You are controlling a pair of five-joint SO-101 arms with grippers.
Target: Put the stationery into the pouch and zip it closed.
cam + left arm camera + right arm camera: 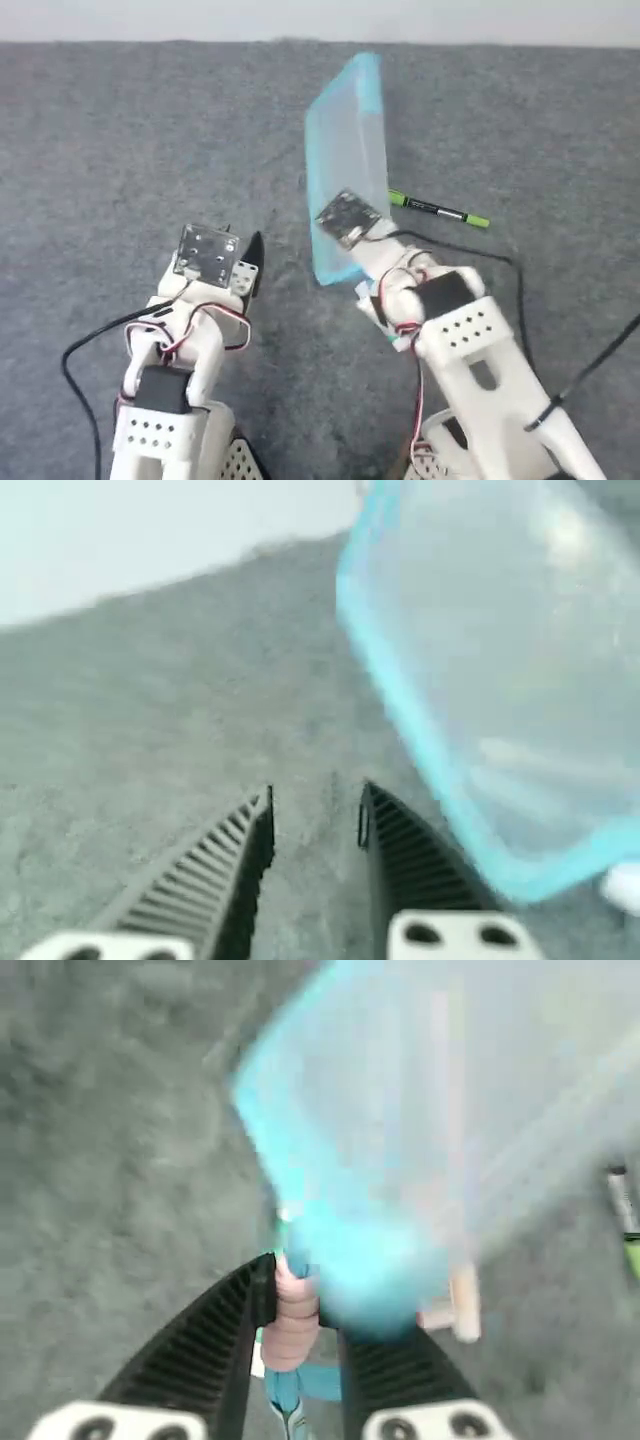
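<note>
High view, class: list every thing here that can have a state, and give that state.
pouch: tilted, near end clamped; zip state unclear.
pen: lying on the table, outside the pouch.
left gripper: open, empty, beside the pouch.
right gripper: shut on the pouch's near end.

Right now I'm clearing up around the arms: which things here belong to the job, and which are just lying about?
Job: blue pouch, pinched at one end by the right gripper; green pen on the mat beside it; left gripper, open.
Lying about: grey mat; black cable.
</note>
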